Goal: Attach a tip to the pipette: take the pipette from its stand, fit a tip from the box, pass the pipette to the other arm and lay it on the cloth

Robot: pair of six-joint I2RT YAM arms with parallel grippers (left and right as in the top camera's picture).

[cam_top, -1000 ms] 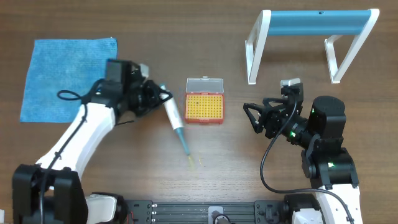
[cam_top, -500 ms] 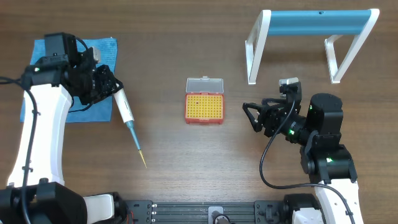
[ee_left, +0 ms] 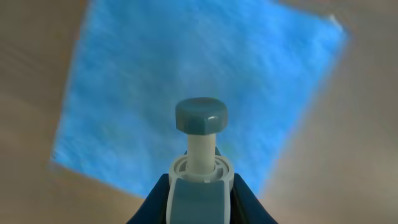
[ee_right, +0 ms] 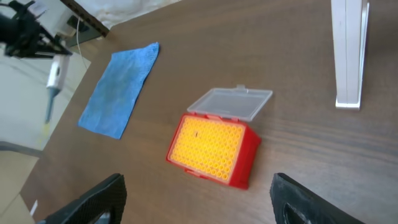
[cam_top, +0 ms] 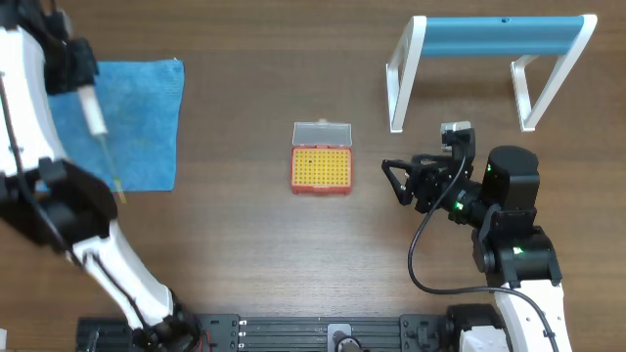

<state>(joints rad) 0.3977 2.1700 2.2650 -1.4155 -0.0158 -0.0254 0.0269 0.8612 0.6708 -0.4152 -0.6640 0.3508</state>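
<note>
The left gripper (ee_left: 199, 198) is pinching the pipette (cam_top: 95, 115) in the air directly over the blue cloth (cam_top: 147, 108). The pipette's long axis is running eleven to five o'clock, with the yellow tip (cam_top: 117, 188) at five. The right gripper (cam_top: 395, 183) is sitting spread wide, well away at three o'clock. No lettering is legible.

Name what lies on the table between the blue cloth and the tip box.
Nothing: the top view shows bare table between the blue cloth and the tip box.

L gripper (cam_top: 78, 74) raised far left, clamped; R gripper (cam_top: 394, 183) fingers spread
</note>
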